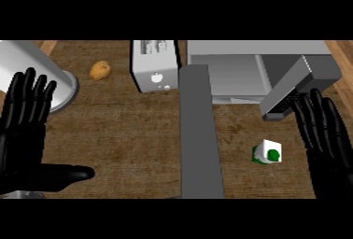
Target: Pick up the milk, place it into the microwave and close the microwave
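In the head view, the right hand (322, 133) hovers flat over the table (131, 135), its fingers (310, 112) straight and released, grasping nothing. The milk (267, 152), a small white carton with green markings, stands upright on the table just to the left of those fingers and a little below their tips, apart from them. Beyond the fingertips sits the microwave (234, 70), its door (201, 135) swung wide open and running down the middle of the view, to the left of the milk. The left hand (26, 126) rests open at the left edge, fingers up and holding nothing; beyond its fingertips is a grey round container (48, 79), with a potato (100, 70) and a toaster (154, 65) farther right.

The step in hand looks like the reach for the milk, with no grasp made yet. The next move likely calls for the right hand to shift left and come down so the fingers and thumb can curl round the carton, then lift it into the open cavity without knocking the door.
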Controlling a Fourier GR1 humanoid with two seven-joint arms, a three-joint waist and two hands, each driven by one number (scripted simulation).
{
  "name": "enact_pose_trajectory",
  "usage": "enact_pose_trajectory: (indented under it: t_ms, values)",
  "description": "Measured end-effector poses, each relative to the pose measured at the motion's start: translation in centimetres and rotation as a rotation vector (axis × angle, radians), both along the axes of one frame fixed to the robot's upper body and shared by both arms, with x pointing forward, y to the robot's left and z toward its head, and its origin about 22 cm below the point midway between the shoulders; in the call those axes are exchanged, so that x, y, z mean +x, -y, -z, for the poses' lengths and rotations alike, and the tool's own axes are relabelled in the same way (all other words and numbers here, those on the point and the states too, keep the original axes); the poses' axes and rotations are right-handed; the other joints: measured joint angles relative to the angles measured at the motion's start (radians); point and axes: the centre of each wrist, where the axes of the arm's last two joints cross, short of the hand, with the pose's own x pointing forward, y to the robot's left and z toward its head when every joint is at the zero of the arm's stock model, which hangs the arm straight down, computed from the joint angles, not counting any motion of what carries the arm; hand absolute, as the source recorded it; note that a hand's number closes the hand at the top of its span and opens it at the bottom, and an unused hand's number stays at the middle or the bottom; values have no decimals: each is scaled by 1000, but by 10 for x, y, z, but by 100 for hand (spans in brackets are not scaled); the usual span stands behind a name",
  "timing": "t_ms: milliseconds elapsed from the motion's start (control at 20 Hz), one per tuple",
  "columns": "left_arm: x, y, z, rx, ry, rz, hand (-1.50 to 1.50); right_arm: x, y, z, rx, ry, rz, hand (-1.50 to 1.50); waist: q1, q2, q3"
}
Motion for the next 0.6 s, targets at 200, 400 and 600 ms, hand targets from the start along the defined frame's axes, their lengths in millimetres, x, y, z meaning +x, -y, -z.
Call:
enact_pose_trajectory:
  t_ms: [200,400,600]
  values:
    - [-13,-12,4,-24,-34,-2,-150,-16,-9,-4,-12,-19,-22,-150,2,0,-2]
    - [-30,-26,7,-37,-41,-7,-150,-32,-11,-2,-29,-31,3,-150,3,0,-2]
    - [-49,-39,5,-41,-40,-3,-150,-40,-7,6,-45,-58,57,-150,4,0,-2]
